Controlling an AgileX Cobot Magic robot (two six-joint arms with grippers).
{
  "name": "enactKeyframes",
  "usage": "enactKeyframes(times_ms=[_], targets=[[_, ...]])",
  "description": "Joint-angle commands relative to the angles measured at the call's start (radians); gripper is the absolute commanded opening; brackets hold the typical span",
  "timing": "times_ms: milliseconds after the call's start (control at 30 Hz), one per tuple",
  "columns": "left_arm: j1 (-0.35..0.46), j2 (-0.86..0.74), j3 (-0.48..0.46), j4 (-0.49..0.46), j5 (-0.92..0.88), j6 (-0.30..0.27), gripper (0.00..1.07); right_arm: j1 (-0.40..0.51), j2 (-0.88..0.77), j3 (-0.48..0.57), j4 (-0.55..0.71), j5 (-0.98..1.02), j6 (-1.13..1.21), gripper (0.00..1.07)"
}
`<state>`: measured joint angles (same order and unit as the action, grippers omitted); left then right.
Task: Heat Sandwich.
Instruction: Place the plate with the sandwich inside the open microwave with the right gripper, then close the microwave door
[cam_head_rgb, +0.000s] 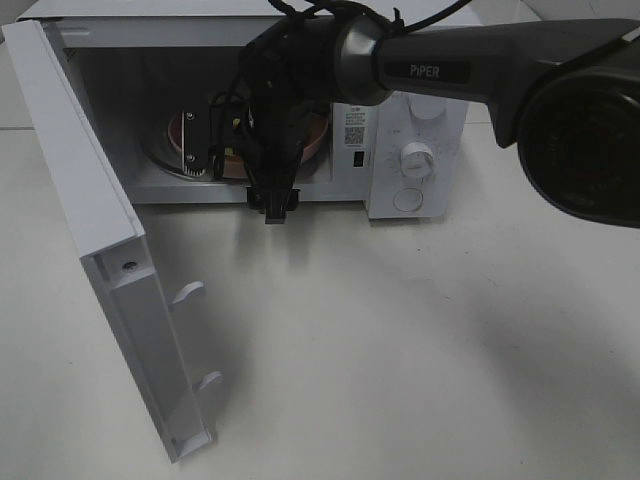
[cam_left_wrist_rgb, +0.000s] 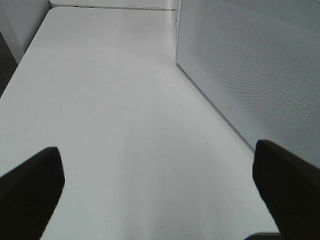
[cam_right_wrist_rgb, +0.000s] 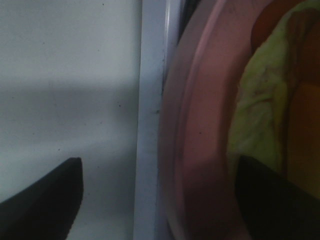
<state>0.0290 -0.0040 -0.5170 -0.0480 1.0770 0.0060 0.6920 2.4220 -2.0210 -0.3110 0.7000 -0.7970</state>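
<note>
The sandwich (cam_right_wrist_rgb: 260, 115) lies on the pink plate (cam_right_wrist_rgb: 200, 125) inside the microwave (cam_head_rgb: 420, 110), with its yellow-green filling and brown crust showing in the right wrist view. My right gripper (cam_right_wrist_rgb: 157, 165) is inside the cavity, jaws spread wide on either side of the plate's rim and gripping nothing, while my left gripper (cam_left_wrist_rgb: 157, 147) hangs spread and empty over the table (cam_head_rgb: 400, 350) beside the microwave's outer wall. I judge loading done; outstanding are pulling the right arm clear, shutting the door (cam_head_rgb: 90, 230), which stands swung out from the microwave's front, and setting the dial (cam_head_rgb: 417, 158).
</note>
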Motion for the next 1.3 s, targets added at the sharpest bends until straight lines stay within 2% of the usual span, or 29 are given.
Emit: enactKeyframes(times_ms=[33,267,733,1300], targets=[[0.003,-0.02,0.001,-0.003,-0.011,-0.006,0.98,-0.002,-0.019,0.002,0.004,0.005,0.026,0.77],[0.003,-0.02,0.001,-0.003,-0.011,-0.006,0.98,-0.002,-0.061,0.068,-0.003,-0.019,0.026,0.76],[0.003,-0.02,0.001,-0.003,-0.011,-0.006,0.98,-0.002,-0.251,0.398,-0.048,-0.235,0.038,0.76],[0.003,-0.02,0.001,-0.003,-0.011,-0.006,0.98,-0.001,-0.487,0.693,-0.047,-0.264,0.095,0.76]])
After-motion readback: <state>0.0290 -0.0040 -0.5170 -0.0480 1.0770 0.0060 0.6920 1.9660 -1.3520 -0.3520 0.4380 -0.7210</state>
